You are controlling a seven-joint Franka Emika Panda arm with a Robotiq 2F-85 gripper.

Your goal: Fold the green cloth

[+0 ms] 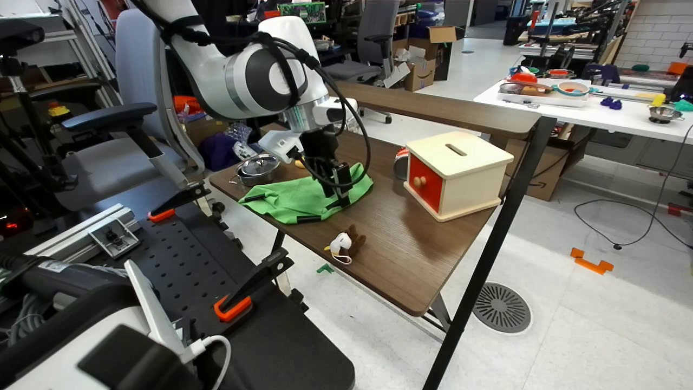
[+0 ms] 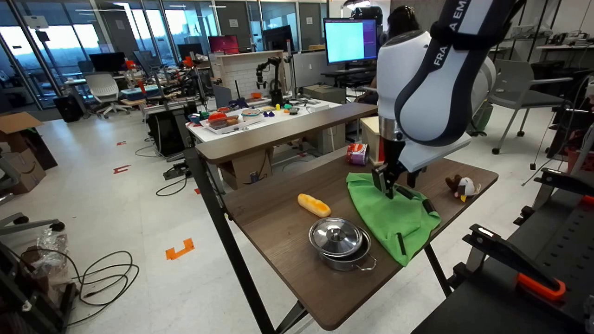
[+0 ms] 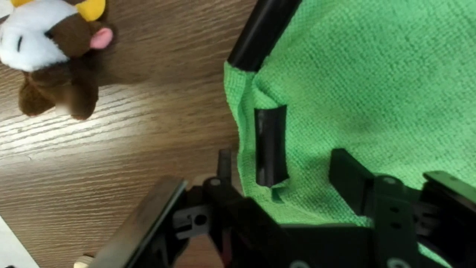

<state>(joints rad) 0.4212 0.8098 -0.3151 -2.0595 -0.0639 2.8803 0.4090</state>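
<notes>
The green cloth lies wrinkled on the brown table, and it also shows in an exterior view with a corner at the table's front edge. Black strips are on it; in the wrist view one short black strip lies along a folded edge of the cloth. My gripper is open, with one finger over the table just outside that edge and one over the cloth. The short strip is between the fingers. In both exterior views the gripper is low at the cloth; whether the fingertips touch it I cannot tell.
A brown-and-white plush toy lies near the table's edge beside the cloth. A lidded metal pot and a yellow-orange bread roll are on the cloth's opposite side. A red-and-cream box and a red can stand behind.
</notes>
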